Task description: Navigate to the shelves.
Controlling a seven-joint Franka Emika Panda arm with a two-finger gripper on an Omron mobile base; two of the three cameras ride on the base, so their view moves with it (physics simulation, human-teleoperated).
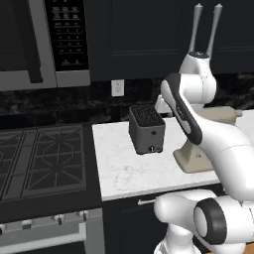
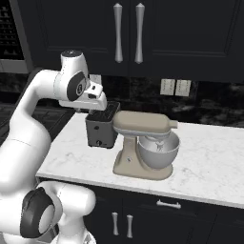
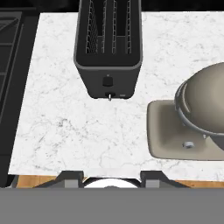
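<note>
The shelves cannot be located from these views; what faces the robot is a white marble surface under dark closed cabinets. The white arm bends forward over the near edge of this surface, its hand pointing down at it. In the hand view the gripper hangs above the front edge, and its two fingers stand wide apart, released and holding nothing.

A dark two-slot toaster stands on the surface, towards the back wall, ahead of the hand. Just to its right stands a beige stand mixer with a silver bowl, near the toaster but not touching it.

To the left of the surface lies a black gas stove with iron grates, and above it hangs a microwave with a keypad. White wall outlets sit on the dark backsplash. Two long silver handles run down the upper cabinet doors
</note>
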